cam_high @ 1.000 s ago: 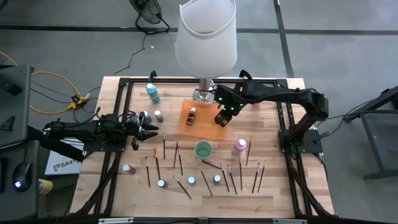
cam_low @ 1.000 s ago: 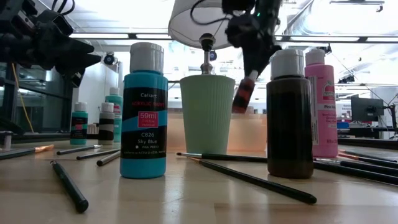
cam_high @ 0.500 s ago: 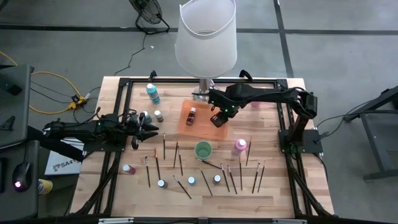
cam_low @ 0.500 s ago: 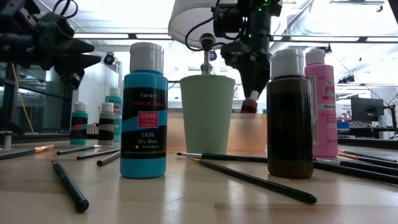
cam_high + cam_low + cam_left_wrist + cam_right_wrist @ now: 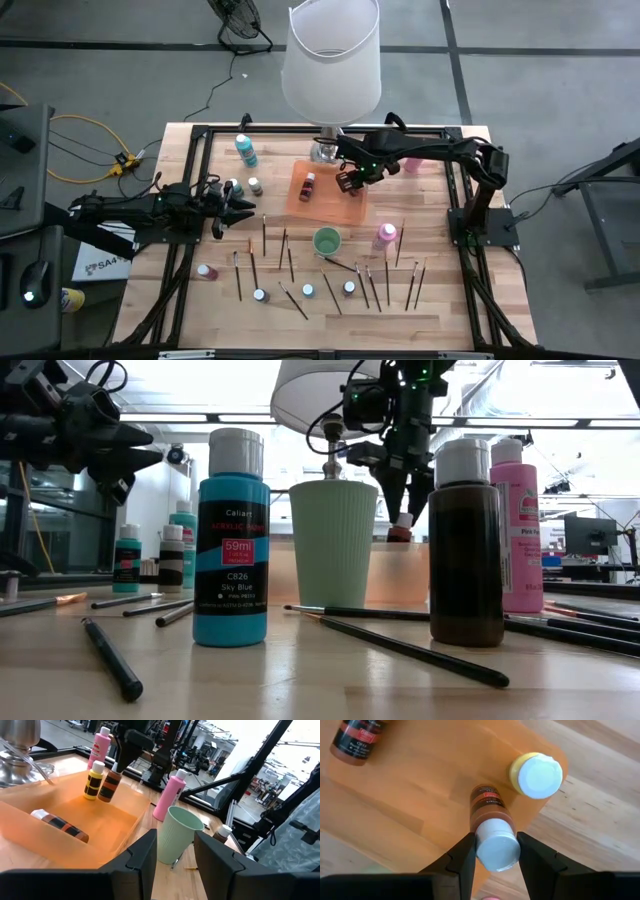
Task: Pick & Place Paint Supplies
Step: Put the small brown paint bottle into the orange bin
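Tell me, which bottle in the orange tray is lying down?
The brown bottle with the white cap lies flat in the tray. The yellow bottle stands upright, and the right gripper holds another brown one tilted.

A big white-shaded lamp (image 5: 332,55) stands on a shiny metal base (image 5: 20,750) at the middle of the table's far edge. Just in front of it lies an orange tray (image 5: 326,203). A pale green ribbed cup (image 5: 333,543) stands upright near the wooden table's (image 5: 440,300) centre.
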You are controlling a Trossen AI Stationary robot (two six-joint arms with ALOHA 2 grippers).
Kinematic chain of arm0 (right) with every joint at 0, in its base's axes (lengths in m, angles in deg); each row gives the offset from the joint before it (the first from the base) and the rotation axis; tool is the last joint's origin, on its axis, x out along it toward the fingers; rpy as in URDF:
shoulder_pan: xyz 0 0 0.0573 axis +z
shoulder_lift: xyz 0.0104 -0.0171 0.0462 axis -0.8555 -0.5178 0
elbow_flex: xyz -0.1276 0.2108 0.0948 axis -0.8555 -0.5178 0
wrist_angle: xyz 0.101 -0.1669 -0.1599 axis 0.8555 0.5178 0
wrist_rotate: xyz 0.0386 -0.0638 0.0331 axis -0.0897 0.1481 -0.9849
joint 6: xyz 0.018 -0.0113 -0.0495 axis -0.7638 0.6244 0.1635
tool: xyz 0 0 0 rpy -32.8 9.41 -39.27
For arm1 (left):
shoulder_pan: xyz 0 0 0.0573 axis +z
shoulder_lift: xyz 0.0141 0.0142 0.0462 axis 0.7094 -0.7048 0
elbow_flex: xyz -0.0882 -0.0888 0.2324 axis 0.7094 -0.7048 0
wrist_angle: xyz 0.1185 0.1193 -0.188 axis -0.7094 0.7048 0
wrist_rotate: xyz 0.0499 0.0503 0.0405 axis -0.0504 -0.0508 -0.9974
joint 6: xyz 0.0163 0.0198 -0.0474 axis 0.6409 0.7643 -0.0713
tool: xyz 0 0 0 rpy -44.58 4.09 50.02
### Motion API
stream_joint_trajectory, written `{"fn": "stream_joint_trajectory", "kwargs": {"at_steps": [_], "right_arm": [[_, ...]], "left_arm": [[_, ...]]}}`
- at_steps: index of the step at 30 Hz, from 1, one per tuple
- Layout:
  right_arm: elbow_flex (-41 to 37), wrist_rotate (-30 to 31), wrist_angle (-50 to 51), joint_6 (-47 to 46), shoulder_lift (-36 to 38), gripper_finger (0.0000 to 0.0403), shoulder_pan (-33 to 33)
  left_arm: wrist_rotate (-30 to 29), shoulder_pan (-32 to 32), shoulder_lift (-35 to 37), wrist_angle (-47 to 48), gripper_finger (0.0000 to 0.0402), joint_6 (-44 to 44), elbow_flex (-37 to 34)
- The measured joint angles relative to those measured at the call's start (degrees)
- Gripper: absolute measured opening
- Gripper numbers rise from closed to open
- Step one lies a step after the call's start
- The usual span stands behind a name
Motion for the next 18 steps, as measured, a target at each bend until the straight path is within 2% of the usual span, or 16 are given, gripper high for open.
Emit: {"fn": "stream_joint_trajectory", "kwargs": {"at_steps": [18], "right_arm": [[-0.1, 1.6, 1.3, -6.0, -1.8, 0.0128, 0.1]], "left_arm": [[0.0, 0.0, 0.0, 0.0, 0.0126, 0.0, 0.0]]}}
